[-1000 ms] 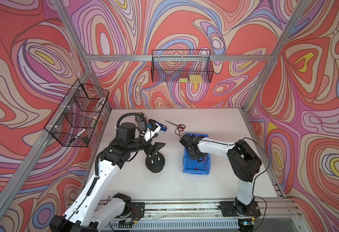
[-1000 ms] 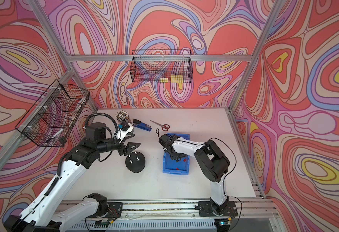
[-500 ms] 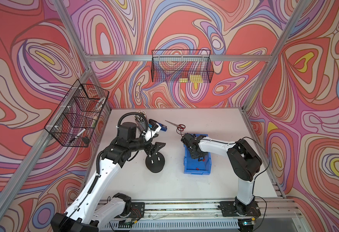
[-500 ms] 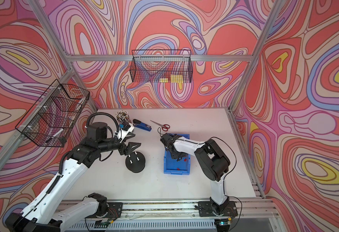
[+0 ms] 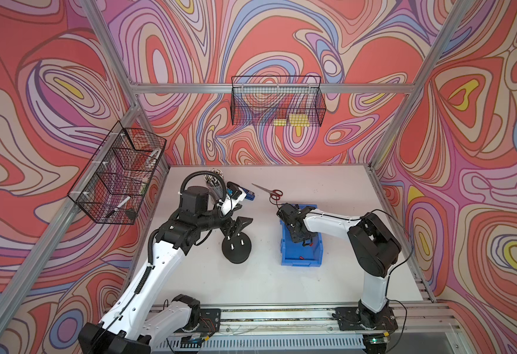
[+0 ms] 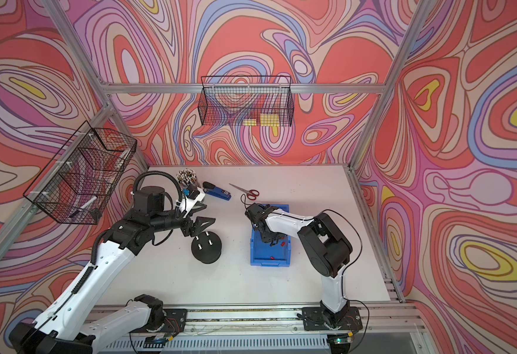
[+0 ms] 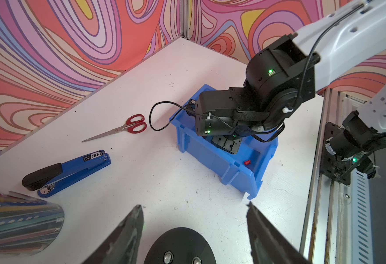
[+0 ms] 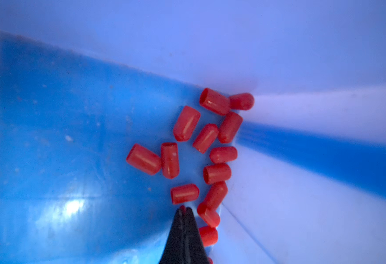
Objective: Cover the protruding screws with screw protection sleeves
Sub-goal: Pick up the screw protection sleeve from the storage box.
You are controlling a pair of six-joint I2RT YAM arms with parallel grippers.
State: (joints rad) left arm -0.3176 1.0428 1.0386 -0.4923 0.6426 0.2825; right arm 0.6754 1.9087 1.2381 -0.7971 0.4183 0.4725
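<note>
In both top views the protruding screws (image 5: 242, 242) stand upright, long axes vertical, on a matte black round base (image 5: 236, 256) near the middle of the white table (image 5: 251, 282); 4 bare silvery studs show. The left gripper (image 5: 238, 228) hangs high above the base's far edge, jaws spread wide, holding nothing. Well apart to the right sits a blue plastic bin (image 6: 269, 262). The right gripper (image 6: 271, 242) reaches down into it, beside red specks of screw protection sleeves (image 6: 282, 244) on its floor.

In the left wrist view, 2 dark scuffed fingers (image 7: 128, 235) stand far apart with the base (image 7: 180, 242) between them, and 2 stud tops (image 7: 168, 259) point at the camera. Beyond, 1 red sleeve (image 7: 247, 162) lies inside the bin (image 7: 210, 157). Red-handled scissors (image 7: 128, 128) and a blue stapler (image 7: 66, 171) lie flat on the table.

In the right wrist view, more than 10 sleeves (image 8: 217, 173) lie on their sides along the join of the bin's floor and wall. They are smooth red cylinders, 1 end rounded, 1 open, their long axes pointing many ways. The right gripper (image 8: 184, 211) has its black tapered tips pressed together. A sliver of red shows at the very point, and I cannot tell whether it is pinched.
</note>
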